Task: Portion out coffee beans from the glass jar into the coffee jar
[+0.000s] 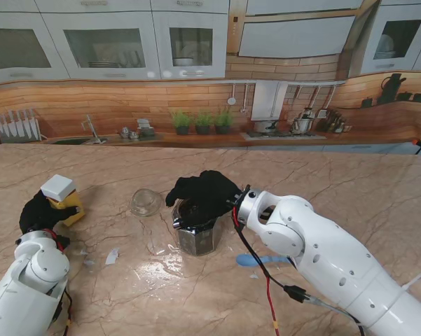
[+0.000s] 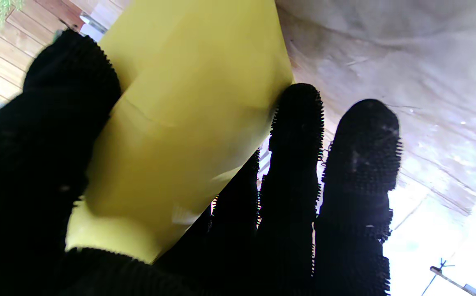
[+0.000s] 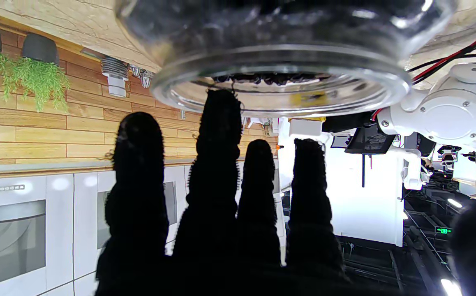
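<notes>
Left robot hand (image 1: 38, 212) grips yellow white-lidded coffee jar (image 1: 63, 198). Right robot hand (image 1: 204, 190), fingers spread, hovers over open faceted glass jar of dark beans (image 1: 195, 228) on marble worktop (image 1: 350, 189).

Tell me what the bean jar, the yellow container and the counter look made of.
Bean jar: clear glass, glossy; dark beans show through the wall, and the right wrist view shows a thick transparent rim. Yellow container: smooth, opaque and matte, probably plastic or coated card, with a white cap. Counter: polished, veined beige stone or a marble-look laminate; it reflects light.
</notes>
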